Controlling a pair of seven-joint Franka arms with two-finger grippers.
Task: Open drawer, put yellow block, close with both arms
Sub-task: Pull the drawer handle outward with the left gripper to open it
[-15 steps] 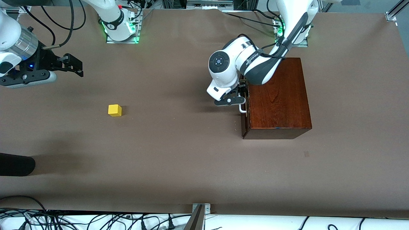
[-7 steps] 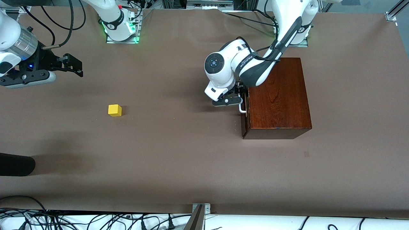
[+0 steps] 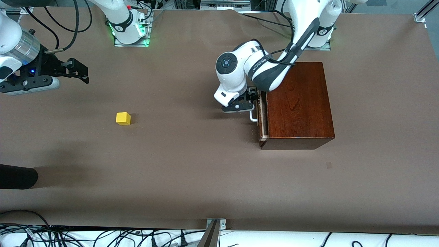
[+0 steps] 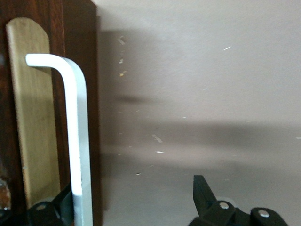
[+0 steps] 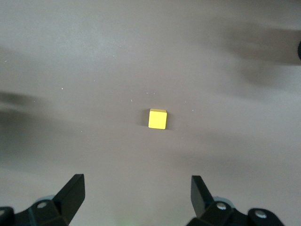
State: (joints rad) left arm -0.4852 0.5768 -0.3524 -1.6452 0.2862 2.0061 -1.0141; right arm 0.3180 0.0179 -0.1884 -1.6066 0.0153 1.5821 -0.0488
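The dark mahogany box (image 3: pixel 298 103) stands at the left arm's end of the table. Its drawer (image 3: pixel 262 120) is out by a narrow slit, showing a pale wood rim. My left gripper (image 3: pixel 253 99) is open at the drawer front, with the white bar handle (image 4: pixel 79 141) between its fingers, right against one finger (image 4: pixel 51 209). The other finger (image 4: pixel 202 188) stands well clear of it. The yellow block (image 3: pixel 123 118) lies on the bare mat toward the right arm's end. My right gripper (image 3: pixel 80 70) hangs open above the mat, with the yellow block (image 5: pixel 157 118) ahead of its fingertips (image 5: pixel 73 188).
A dark rounded object (image 3: pixel 17 176) pokes in at the table's edge at the right arm's end, nearer to the camera than the block. Cables (image 3: pixel 103 236) run along the near edge. Brown mat (image 3: pixel 192 154) stretches between block and box.
The left gripper has shifted toward the right arm's end with the handle, and the drawer has come out a little. The right arm and the block have not moved.
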